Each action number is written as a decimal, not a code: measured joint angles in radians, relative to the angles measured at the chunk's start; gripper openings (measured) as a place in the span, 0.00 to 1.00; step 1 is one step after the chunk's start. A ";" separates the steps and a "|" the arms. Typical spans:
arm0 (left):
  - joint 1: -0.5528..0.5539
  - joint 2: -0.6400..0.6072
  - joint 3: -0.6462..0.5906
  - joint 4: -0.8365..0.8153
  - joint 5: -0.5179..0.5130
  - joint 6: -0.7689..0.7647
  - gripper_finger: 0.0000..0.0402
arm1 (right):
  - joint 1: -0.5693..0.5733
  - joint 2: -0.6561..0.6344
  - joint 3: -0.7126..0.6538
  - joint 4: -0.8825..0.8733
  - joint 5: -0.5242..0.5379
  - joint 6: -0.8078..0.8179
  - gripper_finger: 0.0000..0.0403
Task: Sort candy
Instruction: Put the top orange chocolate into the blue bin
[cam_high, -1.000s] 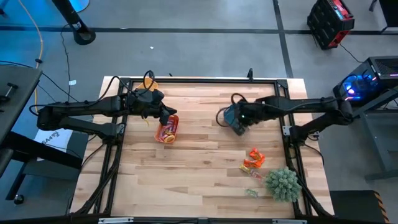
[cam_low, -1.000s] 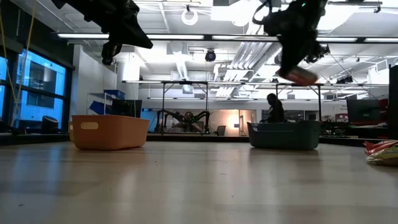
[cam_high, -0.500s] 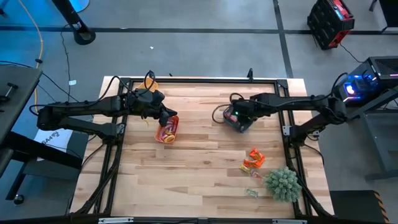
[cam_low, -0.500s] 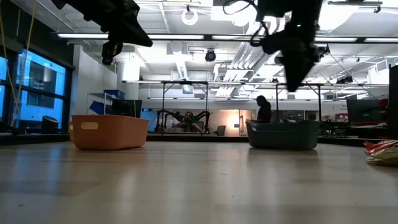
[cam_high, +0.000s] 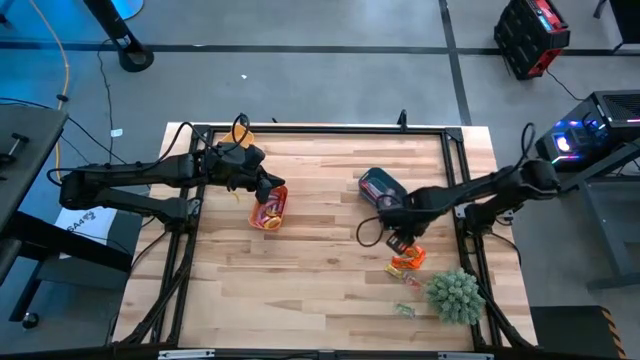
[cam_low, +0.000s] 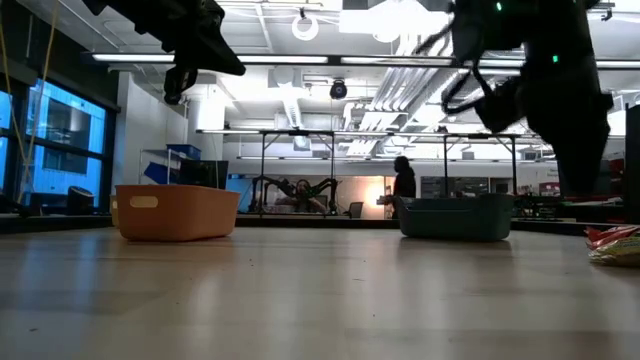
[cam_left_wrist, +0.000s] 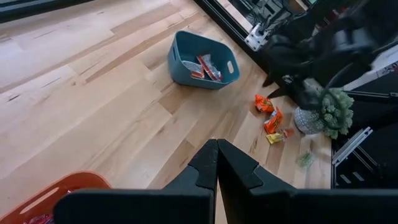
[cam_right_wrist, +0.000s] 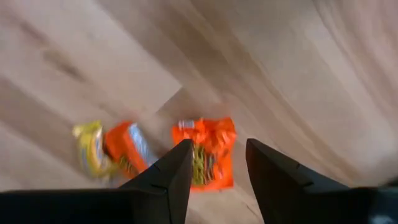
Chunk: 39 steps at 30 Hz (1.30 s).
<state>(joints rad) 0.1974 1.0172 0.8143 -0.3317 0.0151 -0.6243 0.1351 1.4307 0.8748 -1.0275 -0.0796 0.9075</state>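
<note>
Candy (cam_high: 407, 256) lies in a small loose cluster on the wooden table (cam_high: 330, 290) toward the lower right of the high view, orange and red wrappers together, with a yellowish piece (cam_high: 403, 281) and a pale green one (cam_high: 403, 310) a little below them. The right gripper (cam_high: 398, 241) hangs just above that cluster with its fingers spread and nothing between them; in the right wrist view the two dark fingers (cam_right_wrist: 176, 177) frame an orange wrapper (cam_right_wrist: 205, 152) lying flat on the wood, with another orange piece and a yellow one (cam_right_wrist: 90, 146) just beside it. A spiky green plant ball (cam_high: 455, 296) sits near the lower right corner of the table, close to the cluster.

The teal tray (cam_high: 380, 186) stands right of centre in the high view, above the right gripper; the left wrist view shows a few red and pale wrappers inside it (cam_left_wrist: 200, 65). The orange tray (cam_high: 270, 208) is left of centre and holds orange and red candy. The left gripper (cam_high: 262, 186) hovers at the upper edge of the orange tray, clenched tight on nothing, its fingers (cam_left_wrist: 208, 171) pressed together in the left wrist view.

In the low view both trays stand on the table, orange (cam_low: 177, 211) at left and teal (cam_low: 456, 217) at right, and a person (cam_low: 403, 182) stands far back in the room.
</note>
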 joint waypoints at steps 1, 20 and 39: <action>0.000 0.000 0.000 0.000 0.000 0.000 0.00 | 0.000 0.000 -0.025 0.025 0.002 0.026 0.36; 0.000 0.000 0.000 0.005 0.000 -0.002 0.00 | -0.006 -0.004 -0.165 0.225 -0.045 0.041 0.04; 0.000 0.000 0.000 0.017 -0.027 0.000 0.00 | -0.245 -0.025 0.252 0.084 0.510 -0.197 0.07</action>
<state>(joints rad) 0.1970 1.0176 0.8143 -0.3149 -0.0119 -0.6245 -0.1104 1.4060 1.1271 -0.9435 0.4308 0.7102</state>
